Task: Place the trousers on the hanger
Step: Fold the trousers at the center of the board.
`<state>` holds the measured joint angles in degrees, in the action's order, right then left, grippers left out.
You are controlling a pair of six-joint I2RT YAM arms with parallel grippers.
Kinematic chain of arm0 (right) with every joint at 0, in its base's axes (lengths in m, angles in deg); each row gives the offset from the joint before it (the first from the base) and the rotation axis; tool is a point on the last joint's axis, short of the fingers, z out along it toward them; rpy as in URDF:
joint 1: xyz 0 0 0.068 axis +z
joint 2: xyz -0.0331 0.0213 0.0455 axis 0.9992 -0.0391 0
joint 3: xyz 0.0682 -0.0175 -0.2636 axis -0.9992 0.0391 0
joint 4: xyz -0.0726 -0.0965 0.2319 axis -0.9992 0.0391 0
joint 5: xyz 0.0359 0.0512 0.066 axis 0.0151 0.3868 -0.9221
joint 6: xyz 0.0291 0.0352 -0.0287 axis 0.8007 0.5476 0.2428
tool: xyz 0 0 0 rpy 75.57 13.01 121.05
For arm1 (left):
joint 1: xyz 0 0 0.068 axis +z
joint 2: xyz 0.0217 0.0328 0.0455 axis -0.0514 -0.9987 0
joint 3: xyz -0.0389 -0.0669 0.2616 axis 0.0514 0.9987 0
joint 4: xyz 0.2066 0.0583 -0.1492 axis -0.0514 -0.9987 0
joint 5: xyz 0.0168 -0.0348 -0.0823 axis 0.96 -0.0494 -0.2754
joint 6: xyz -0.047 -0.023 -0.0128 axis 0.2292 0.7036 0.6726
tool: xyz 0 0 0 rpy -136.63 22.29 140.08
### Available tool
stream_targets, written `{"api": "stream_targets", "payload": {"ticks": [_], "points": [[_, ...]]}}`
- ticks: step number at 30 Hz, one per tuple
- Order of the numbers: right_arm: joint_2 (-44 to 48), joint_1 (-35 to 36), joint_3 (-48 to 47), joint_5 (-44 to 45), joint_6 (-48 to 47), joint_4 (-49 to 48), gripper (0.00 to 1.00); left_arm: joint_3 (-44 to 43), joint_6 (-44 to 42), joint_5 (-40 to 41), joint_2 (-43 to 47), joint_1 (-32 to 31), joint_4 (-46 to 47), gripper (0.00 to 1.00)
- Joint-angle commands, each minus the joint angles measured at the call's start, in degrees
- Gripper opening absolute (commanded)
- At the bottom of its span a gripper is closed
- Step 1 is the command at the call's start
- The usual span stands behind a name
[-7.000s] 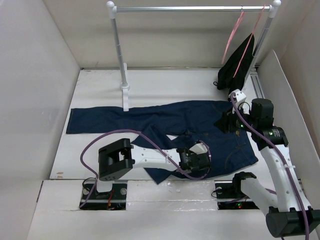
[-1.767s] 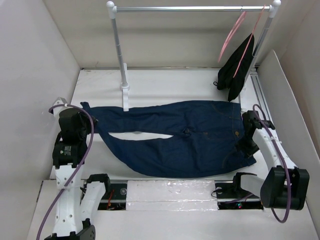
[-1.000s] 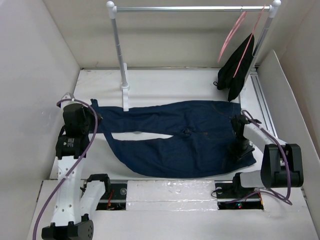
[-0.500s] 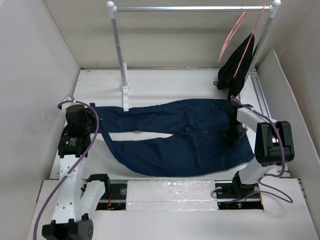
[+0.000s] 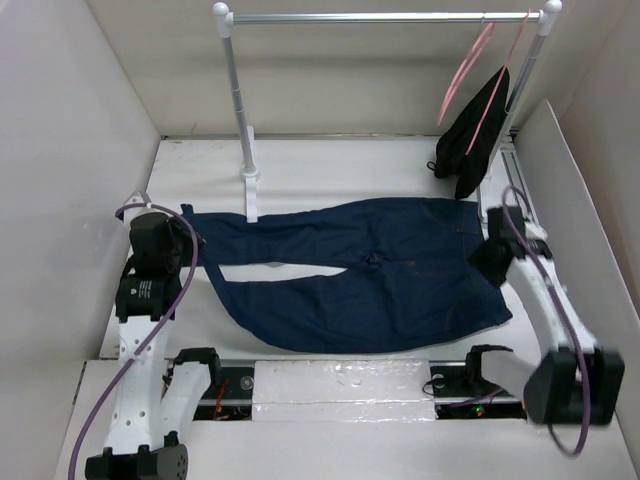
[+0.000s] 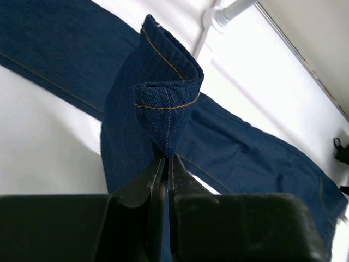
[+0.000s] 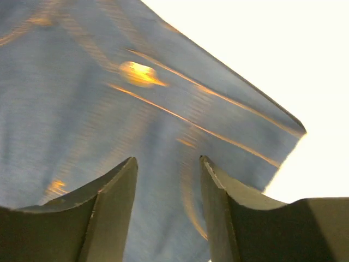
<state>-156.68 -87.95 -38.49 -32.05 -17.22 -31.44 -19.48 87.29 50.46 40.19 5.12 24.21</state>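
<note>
Lying flat on the white table (image 5: 330,165), the trousers (image 5: 390,280) spread across the area in front of the rail (image 5: 380,17). The waistband lies toward the rail's right end, and the two legs run out past its left post (image 5: 240,110). A pale gap of table shows between the legs, just in front of that post's foot.

The hanger (image 5: 464,70) hangs by its hook at the right end of the rail, tilted, bare and well apart from the trousers. Just beside it on the same end of the rail, a second pink hanger (image 5: 510,58) carries a black garment (image 5: 470,140). The garment's lower edge hangs near the waistband.

Left gripper (image 6: 165,159): jaws pressed together on the folded hem of one trouser leg, out beyond the rail's left post. The denim stands in a curl past the fingertips.

Right gripper (image 7: 167,164): jaws spread, positioned over the waistband corner below the rail's right end. Blurred denim with orange stitching shows between the fingers (image 7: 112,188), and nothing is clamped.
</note>
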Motion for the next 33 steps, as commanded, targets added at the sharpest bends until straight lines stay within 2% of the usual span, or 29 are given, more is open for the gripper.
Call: {"api": "stream_targets", "payload": {"ticks": [1,2,3,4,6,8,10,11,13,17,19,24,28,29,32,33], "points": [[15.00,-4.37,8.31,1.21,9.09,10.48,0.55,1.12,1.07,-4.58,1.41,-0.33,3.00,0.00],[17.33,-5.69,10.25,0.78,10.85,12.60,0.56,1.56,1.16,-4.60,1.59,-0.33,3.18,0.00],[19.44,-7.27,13.31,0.34,9.56,13.66,0.68,1.56,1.25,-4.51,1.76,-0.33,3.36,0.00],[21.20,-8.50,13.78,-0.54,10.85,12.98,0.71,1.56,1.25,-6.25,1.94,-0.33,3.01,0.00],[21.66,-9.04,13.43,-1.43,14.54,14.02,0.71,0.86,0.90,-5.57,2.03,-1.11,2.40,0.00],[16.77,-8.35,11.59,-2.04,15.78,17.18,0.71,0.68,0.90,-5.39,2.12,-1.73,2.30,0.00],[13.24,-5.19,10.10,-2.04,20.51,19.20,0.64,1.03,0.99,-5.48,2.21,-1.74,2.83,0.00],[9.91,0.74,10.35,-2.04,24.53,18.86,0.62,1.73,1.07,-5.74,1.77,-2.26,3.70,0.00],[9.01,2.54,11.84,-3.00,25.62,17.11,0.62,1.91,1.07,-5.66,1.50,-2.26,3.80,0.00],[4.09,13.07,14.92,-6.96,34.74,14.73,0.55,1.04,0.81,-5.48,-0.08,-2.88,3.71,0.00],[0.40,16.08,13.18,-5.13,36.96,15.87,0.53,0.68,0.81,-5.48,-0.78,-2.88,3.71,0.00],[-5.67,13.90,10.71,-4.77,31.53,15.00,0.39,0.51,0.55,-2.49,-2.10,-2.88,3.80,0.00],[-8.31,14.42,9.30,-3.10,31.25,15.78,0.27,0.68,0.28,-1.70,-2.10,-2.88,3.80,0.00],[-8.23,14.42,9.39,-3.10,31.60,15.96,0.15,0.86,0.28,-1.61,-2.19,-2.88,3.80,0.00],[-7.44,14.42,8.86,-1.70,27.76,14.56,0.00,1.38,0.37,-2.05,-2.45,-2.88,4.32,0.00],[-7.87,14.42,7.03,-0.38,26.35,15.77,0.00,1.21,0.20,-2.05,-2.45,-2.88,4.33,0.00]]}}
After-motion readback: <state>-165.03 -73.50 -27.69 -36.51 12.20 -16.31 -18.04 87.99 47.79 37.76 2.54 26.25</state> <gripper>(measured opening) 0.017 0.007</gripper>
